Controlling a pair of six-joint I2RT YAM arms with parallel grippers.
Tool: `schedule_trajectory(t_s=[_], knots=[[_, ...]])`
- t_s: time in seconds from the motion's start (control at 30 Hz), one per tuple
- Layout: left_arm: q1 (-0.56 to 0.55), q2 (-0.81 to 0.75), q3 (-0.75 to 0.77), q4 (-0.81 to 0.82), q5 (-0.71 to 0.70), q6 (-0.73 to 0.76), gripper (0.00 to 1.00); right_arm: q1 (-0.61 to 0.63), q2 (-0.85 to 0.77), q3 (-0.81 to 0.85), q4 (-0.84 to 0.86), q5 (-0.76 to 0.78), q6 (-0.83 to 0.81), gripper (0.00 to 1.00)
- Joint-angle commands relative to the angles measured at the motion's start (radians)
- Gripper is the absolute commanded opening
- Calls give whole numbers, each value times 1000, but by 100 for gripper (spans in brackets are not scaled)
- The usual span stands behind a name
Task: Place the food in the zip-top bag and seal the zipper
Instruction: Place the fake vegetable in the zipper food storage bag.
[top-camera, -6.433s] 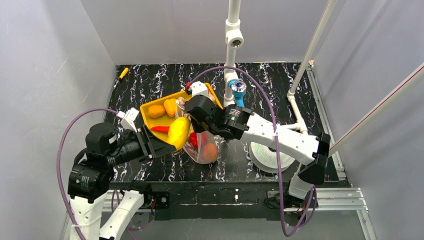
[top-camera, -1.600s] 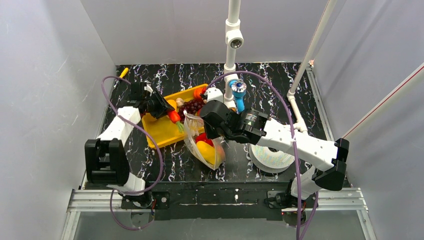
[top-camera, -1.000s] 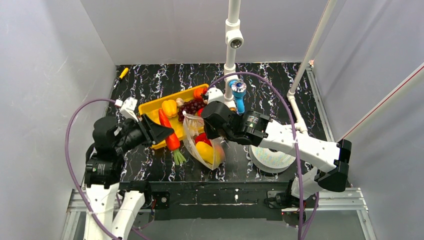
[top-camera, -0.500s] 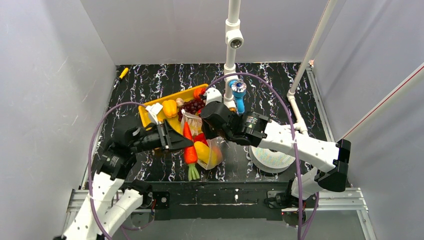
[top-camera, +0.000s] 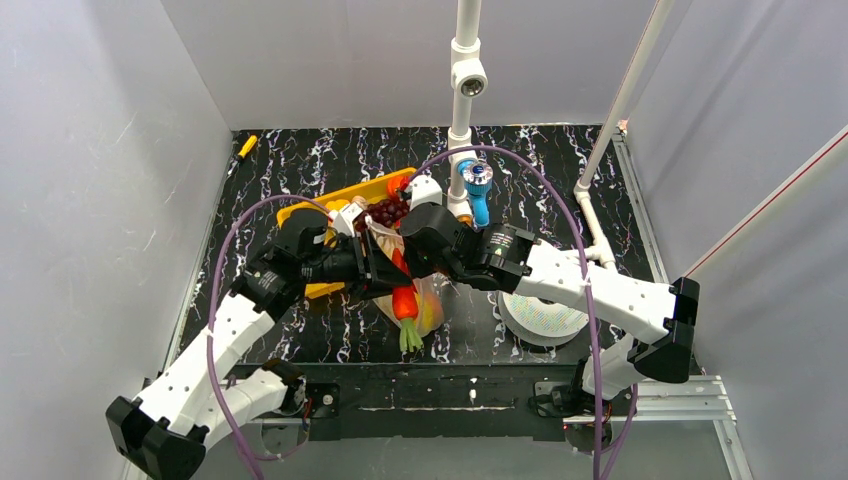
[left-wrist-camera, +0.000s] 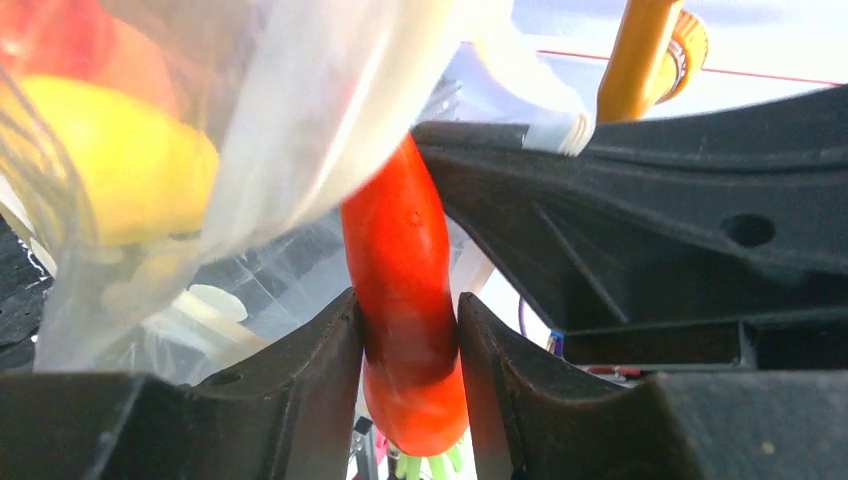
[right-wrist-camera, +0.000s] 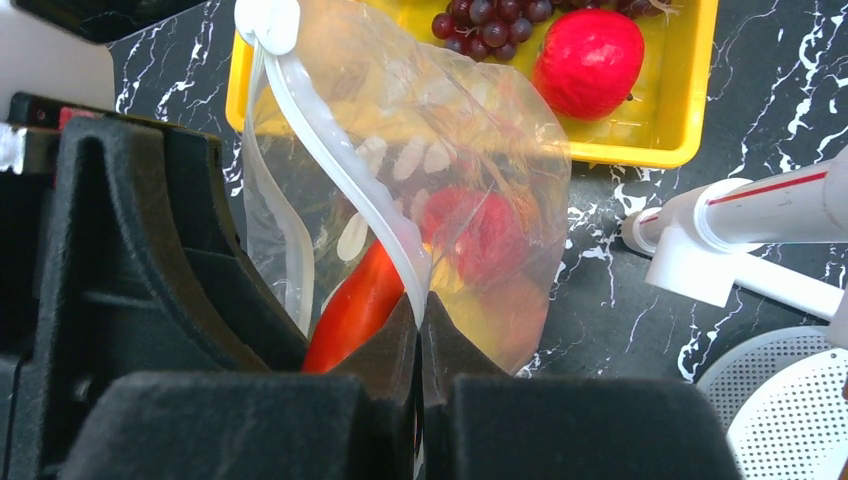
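Note:
An orange-red carrot (left-wrist-camera: 405, 290) with a green top is pinched between the fingers of my left gripper (left-wrist-camera: 410, 340), which is partly open around it. Its tip reaches into the open mouth of the clear zip-top bag (right-wrist-camera: 450, 150), between the two zipper strips. My right gripper (right-wrist-camera: 420, 305) is shut on the zipper (right-wrist-camera: 350, 190) and holds the mouth up. Yellow and red food (left-wrist-camera: 110, 160) lies inside the bag. From above, the carrot (top-camera: 404, 300) hangs over the bag (top-camera: 428, 310), between the left gripper (top-camera: 385, 280) and right gripper (top-camera: 420, 258).
The yellow tray (right-wrist-camera: 660, 130) behind the bag holds purple grapes (right-wrist-camera: 490, 20) and a red apple (right-wrist-camera: 588, 62). A white spool disc (top-camera: 540, 310) lies right of the bag. A white post (top-camera: 462, 100) and a blue-silver object (top-camera: 476, 180) stand behind it.
My left arm has swung right from the tray's near side, carrying the carrot to the bag's mouth. The right gripper has kept its hold on the zipper.

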Motion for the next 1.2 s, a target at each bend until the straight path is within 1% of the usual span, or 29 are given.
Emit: schedule_trajectory(t_s=[0.0,0.07,0.17,0.23,0.3,0.47,0.67,0.73,0.8,0.9,1.0,1.07,1.17], knots=[[-3,35,49,-8,-43,-10,40,6,-19,41,23,25,-18,1],[-3,43,52,-8,-71,-12,43,6,-26,41,23,25,-19,1],[-3,61,73,-14,-101,0,46,6,-35,39,21,21,-17,1],[-1,77,106,-57,-137,36,47,5,-45,34,20,18,-14,1],[-1,92,139,-106,-188,81,53,6,-56,23,20,18,-9,1],[0,114,183,-135,-228,121,59,6,-85,-13,31,15,1,1],[0,40,155,-112,-229,113,69,6,-109,-43,40,16,11,1],[0,-3,155,-102,-218,128,73,8,-111,-48,43,18,12,1],[0,-42,171,-112,-212,151,75,6,-109,-51,45,17,12,1],[1,-94,217,-164,-218,206,78,7,-104,-52,46,14,13,1],[0,-137,279,-260,-270,276,80,6,-99,-53,47,10,14,1],[0,-162,315,-345,-338,325,81,6,-95,-53,48,6,15,1],[0,-182,346,-475,-486,384,85,6,-89,-52,49,-1,16,1]])
